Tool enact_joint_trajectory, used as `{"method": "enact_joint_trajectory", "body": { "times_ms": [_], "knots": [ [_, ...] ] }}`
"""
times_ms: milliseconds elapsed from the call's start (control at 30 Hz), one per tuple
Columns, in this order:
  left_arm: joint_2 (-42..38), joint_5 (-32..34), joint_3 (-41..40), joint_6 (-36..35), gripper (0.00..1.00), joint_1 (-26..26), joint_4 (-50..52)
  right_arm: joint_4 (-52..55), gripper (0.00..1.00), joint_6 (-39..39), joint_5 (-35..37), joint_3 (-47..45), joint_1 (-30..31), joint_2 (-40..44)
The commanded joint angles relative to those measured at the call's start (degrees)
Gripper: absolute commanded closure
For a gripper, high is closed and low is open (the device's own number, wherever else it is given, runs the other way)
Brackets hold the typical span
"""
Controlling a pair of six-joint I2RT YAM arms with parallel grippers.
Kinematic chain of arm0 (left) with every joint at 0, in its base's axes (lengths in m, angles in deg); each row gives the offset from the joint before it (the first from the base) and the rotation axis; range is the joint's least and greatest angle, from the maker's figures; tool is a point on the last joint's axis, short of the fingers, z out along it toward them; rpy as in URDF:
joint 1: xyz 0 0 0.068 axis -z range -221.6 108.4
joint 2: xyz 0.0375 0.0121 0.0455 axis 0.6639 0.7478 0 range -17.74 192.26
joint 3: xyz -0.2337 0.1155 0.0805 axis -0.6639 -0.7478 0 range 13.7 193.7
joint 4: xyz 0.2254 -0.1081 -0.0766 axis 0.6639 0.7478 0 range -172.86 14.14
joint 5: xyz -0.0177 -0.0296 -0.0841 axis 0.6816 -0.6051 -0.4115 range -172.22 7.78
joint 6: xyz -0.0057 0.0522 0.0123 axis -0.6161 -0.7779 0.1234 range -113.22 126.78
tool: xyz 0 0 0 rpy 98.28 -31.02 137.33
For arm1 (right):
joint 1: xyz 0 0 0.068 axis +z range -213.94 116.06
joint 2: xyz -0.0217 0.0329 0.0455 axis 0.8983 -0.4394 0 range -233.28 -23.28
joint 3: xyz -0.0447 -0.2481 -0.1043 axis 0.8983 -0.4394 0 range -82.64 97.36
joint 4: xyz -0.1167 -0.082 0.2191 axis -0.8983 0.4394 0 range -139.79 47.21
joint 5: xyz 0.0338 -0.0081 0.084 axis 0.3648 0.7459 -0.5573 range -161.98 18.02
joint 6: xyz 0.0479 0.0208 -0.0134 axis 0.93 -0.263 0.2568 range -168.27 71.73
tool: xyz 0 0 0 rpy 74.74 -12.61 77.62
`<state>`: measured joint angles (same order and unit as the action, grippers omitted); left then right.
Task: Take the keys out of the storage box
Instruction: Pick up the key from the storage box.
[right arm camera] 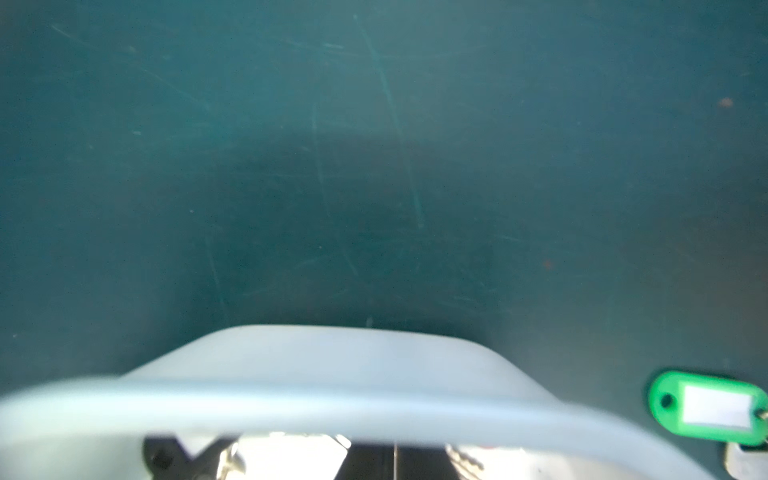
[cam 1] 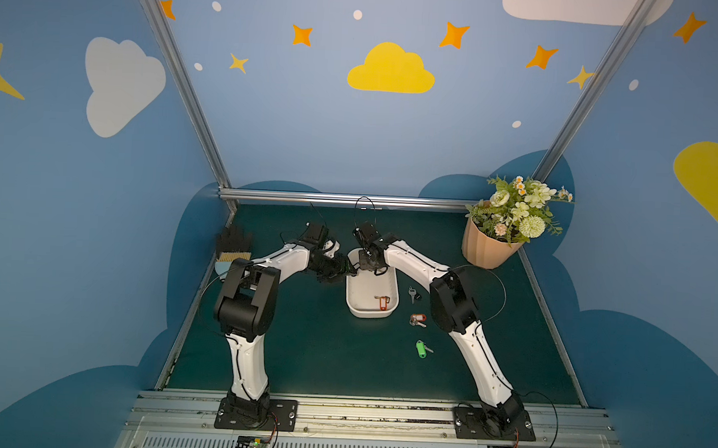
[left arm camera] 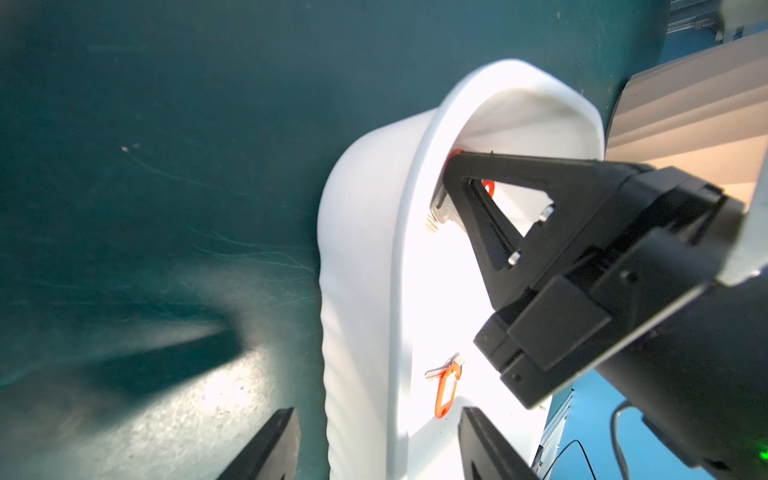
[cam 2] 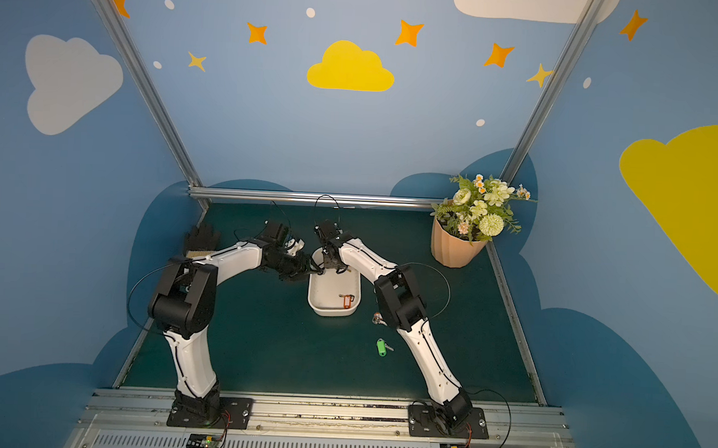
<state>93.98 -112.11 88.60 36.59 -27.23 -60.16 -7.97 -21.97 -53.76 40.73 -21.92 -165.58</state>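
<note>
- Surface [cam 1: 322, 348]: dark green mat. The white storage box [cam 1: 370, 313] [cam 2: 332, 311] lies at its centre, long axis running near to far, between the two arms.
- Right hand [cam 1: 370, 269] [cam 2: 334, 267]: reaches down into the far end of the box. In the left wrist view its fingers [left arm camera: 519, 199] are closed, with the tip against an orange-tagged key [left arm camera: 438, 208]. The tag shows behind the fingertip, so the grip appears to be on this key. In the right wrist view the box rim [right arm camera: 332, 399] hides most of the closed hand [right arm camera: 395, 457].
- Left hand [cam 1: 349, 270] [cam 2: 318, 269]: open at the far-left part of the box. In the left wrist view one of its fingers [left arm camera: 274, 444] stands outside the box wall [left arm camera: 357, 291] and the other inside. Neither visibly presses on the wall.
- Second orange-tagged key [cam 1: 383, 303] [cam 2: 347, 301] [left arm camera: 446, 390]: lies flat on the box floor, toward the near right corner.
- Keys outside the box, on the surface to its right:
  - black-tagged key [cam 1: 413, 295], beside the right wall;
  - red-tagged key [cam 1: 417, 320] [cam 2: 378, 318], near the box's near-right corner;
  - green-tagged key [cam 1: 421, 349] [cam 2: 382, 346] [right arm camera: 706, 405], nearest the viewer.
- Peach flower pot [cam 1: 487, 249] [cam 2: 452, 248]: far right corner, well apart from the box.
- Light-bristled brush [cam 1: 233, 244] [cam 2: 202, 239]: far left edge.
</note>
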Motion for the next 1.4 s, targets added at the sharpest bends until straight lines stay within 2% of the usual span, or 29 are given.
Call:
{"method": "enact_joint_trajectory", "body": {
  "times_ms": [0, 200, 433, 633, 767, 900, 1033, 1367],
  "knots": [
    [-2.14, -0.78, 0.26, -0.76, 0.32, 0.13, 0.88, 2.83, 1.00, -0.12, 0.90, -0.66, 0.41, 5.34],
    [-6.54, 0.75, -0.49, -1.30, 0.26, 0.13, 1.54, 5.98, 1.00, -0.07, -3.05, -0.84, 0.69, 10.91],
    [-16.02, 6.88, -3.77, -2.18, 0.19, -0.67, 1.20, 6.87, 1.00, -2.01, -4.30, -5.97, -0.31, 20.74],
    [-25.75, 13.53, -9.37, -3.46, 0.11, -1.77, -0.06, 6.87, 1.00, -3.34, -4.05, -13.34, -5.22, 28.17],
    [-31.65, 18.40, -14.31, -3.57, 0.06, -2.37, -2.51, 6.94, 1.00, -4.19, -3.69, -18.30, -9.37, 30.20],
    [-36.02, 21.27, -17.25, -3.55, 0.05, -3.10, -3.35, 7.40, 1.00, -3.66, -3.77, -21.47, -13.53, 29.18],
    [-39.00, 22.98, -19.25, -4.04, 0.04, -3.59, -3.77, 7.08, 1.00, -6.45, -4.56, -21.73, -16.76, 25.13],
    [-40.57, 23.74, -20.51, -3.96, 0.05, -4.21, -2.47, 4.69, 1.00, -10.07, -7.84, -18.93, -21.99, 15.51]
  ]
}}
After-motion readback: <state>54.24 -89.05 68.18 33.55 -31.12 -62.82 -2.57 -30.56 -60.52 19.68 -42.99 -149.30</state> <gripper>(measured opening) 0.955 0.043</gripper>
